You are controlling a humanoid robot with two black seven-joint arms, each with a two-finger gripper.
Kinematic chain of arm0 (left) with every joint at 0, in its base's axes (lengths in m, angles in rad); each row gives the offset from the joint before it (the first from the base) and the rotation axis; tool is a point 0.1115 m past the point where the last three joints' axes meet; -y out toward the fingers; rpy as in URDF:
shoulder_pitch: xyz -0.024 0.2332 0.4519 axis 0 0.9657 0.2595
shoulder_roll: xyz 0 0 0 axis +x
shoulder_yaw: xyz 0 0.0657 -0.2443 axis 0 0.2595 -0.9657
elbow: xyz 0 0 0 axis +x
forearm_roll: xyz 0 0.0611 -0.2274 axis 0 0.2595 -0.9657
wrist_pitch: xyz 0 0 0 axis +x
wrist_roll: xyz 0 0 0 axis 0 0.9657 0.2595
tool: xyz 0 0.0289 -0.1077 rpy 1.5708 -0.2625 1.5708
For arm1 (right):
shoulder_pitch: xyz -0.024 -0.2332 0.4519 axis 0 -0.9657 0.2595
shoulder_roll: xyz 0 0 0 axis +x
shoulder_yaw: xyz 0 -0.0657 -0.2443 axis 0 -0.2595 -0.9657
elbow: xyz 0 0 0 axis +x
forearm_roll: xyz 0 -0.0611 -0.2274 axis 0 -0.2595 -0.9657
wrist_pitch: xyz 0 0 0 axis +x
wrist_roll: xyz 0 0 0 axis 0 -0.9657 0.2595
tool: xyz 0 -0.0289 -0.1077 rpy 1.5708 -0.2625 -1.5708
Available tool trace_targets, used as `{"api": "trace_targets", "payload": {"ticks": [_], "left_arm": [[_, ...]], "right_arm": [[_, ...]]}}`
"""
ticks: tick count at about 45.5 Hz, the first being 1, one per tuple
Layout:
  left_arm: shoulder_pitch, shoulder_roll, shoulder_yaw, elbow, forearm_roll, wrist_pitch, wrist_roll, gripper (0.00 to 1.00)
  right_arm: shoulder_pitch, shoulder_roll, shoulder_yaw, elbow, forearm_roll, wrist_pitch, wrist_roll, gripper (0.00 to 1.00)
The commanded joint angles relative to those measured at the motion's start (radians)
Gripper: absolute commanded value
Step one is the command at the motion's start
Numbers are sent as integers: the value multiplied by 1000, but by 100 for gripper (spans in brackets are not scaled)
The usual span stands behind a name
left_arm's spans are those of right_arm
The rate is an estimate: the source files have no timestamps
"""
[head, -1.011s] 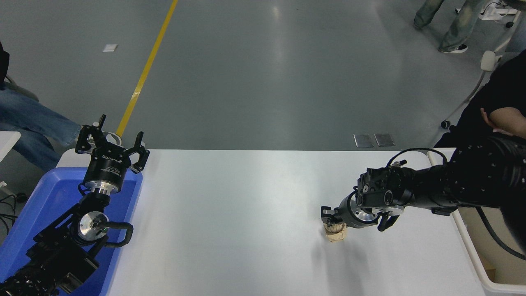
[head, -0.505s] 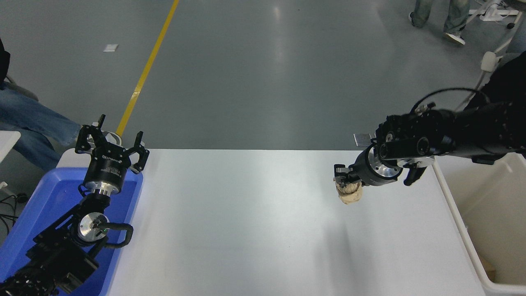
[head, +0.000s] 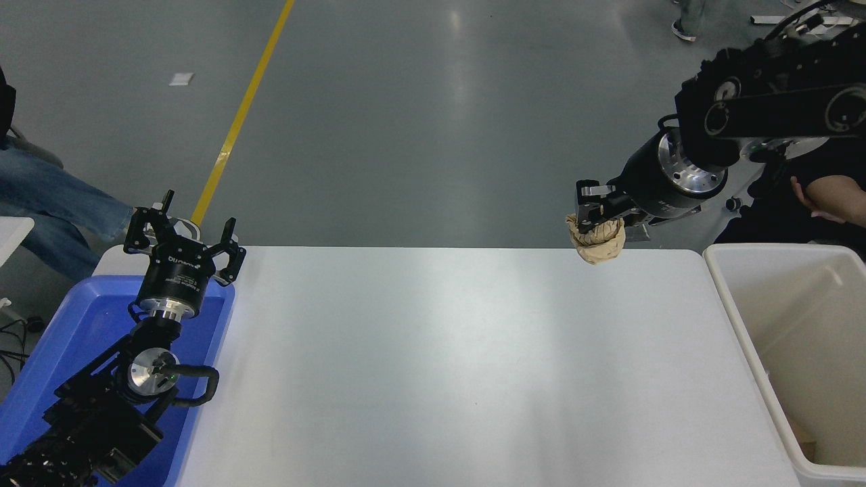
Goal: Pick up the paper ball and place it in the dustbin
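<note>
Right gripper (head: 599, 216): raised high over the far right of the table (head: 433, 365), the arm entering from the upper right edge. Jaws closed on the paper ball (head: 597, 240), which hangs just beneath them, clear of the table surface, over the table's far edge.

Paper ball: tan, crumpled, roughly round, no marked long axis. Held, not resting on anything.

Dustbin (head: 727, 297): off-white tub at the right end of the table, its near-left rim running alongside the table edge; open top, interior mostly visible, a scrap of something tan low in its near corner.

Governing relation: the dustbin lies to the right of the held ball and nearer the robot. The ball is outside the rim, well left of the opening. The carry thus appears to need travel rightward and back toward the near side before release.

Left gripper (head: 183, 237): parked at the near left above the blue tray (head: 67, 338), jaws spread, holding nothing; far from the ball.

A person's arm (head: 829, 199) shows beyond the dustbin at the far right.
</note>
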Motion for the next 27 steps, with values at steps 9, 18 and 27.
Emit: {"api": "trace_targets", "payload": {"ticks": [9,18,27], "left_arm": [[0,0,0,0,0,0,0,98],[0,0,0,0,0,0,0,98],[0,0,-1,0,0,0,0,98]], "right_arm": [[98,-32,-3,37,-13,49,-2,0],[41,-35,-35,14,-36,33,-2,0],[-38,-50,-54,-78,-38,29,-3,0]]}}
